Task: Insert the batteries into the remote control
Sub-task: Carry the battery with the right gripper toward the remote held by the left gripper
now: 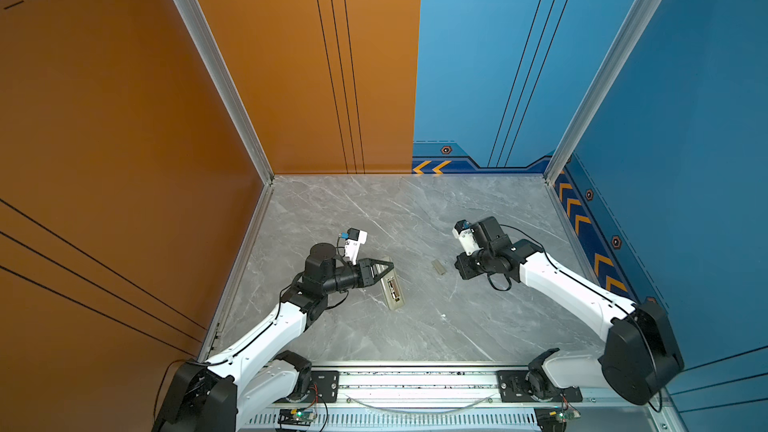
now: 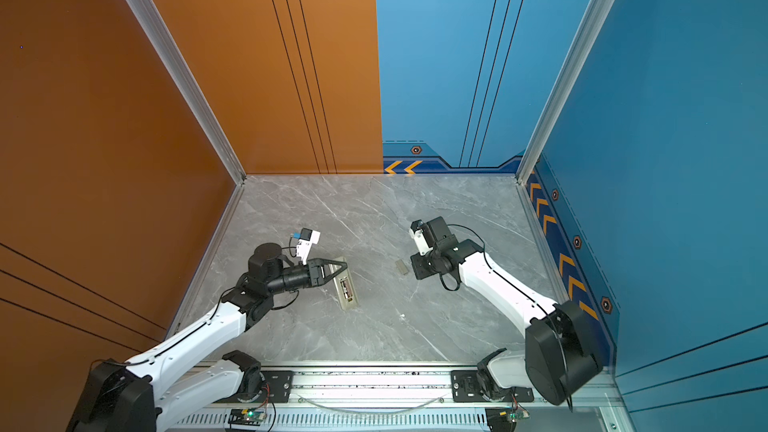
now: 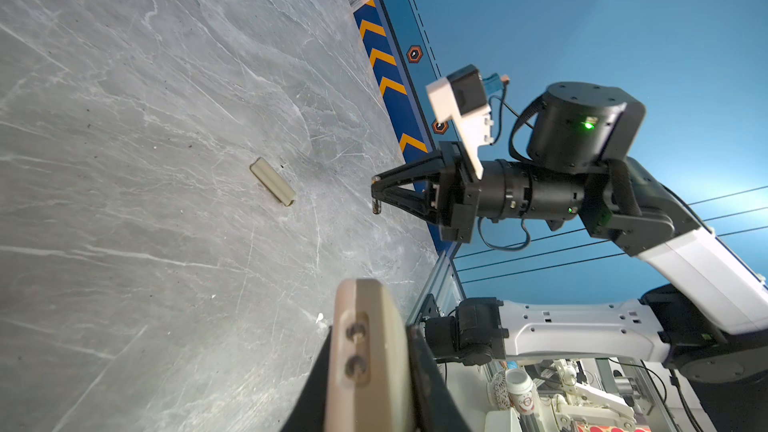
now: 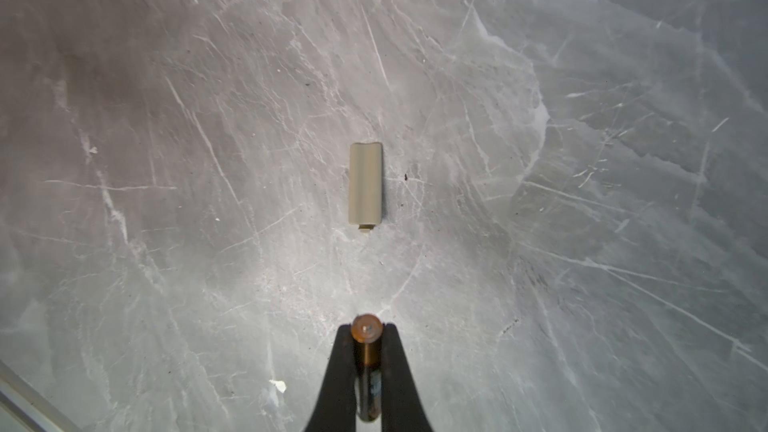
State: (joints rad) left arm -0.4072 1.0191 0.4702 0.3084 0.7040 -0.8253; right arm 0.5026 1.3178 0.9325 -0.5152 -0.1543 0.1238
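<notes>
My left gripper [image 1: 390, 263] is shut on one end of the remote control [image 1: 393, 289], a pale slim handset that I hold at the left of the table with its open battery bay facing up. The left wrist view shows the remote [image 3: 370, 347] clamped edge-on between the two black fingers. A battery [image 4: 366, 351], dark with a copper-orange end, stands upright in my right gripper [image 4: 366, 328], which is shut on it. That gripper [image 3: 376, 193] points down over the right of the table, the battery [image 3: 376, 209] a little above the surface. Another battery shows in the remote's open bay.
A small beige battery cover [image 1: 438, 267] lies flat on the grey marble table [image 1: 415, 334] between the two grippers, also in view as the cover [image 4: 365, 180]. Orange and blue walls close three sides. An aluminium rail [image 1: 415, 380] runs along the front edge.
</notes>
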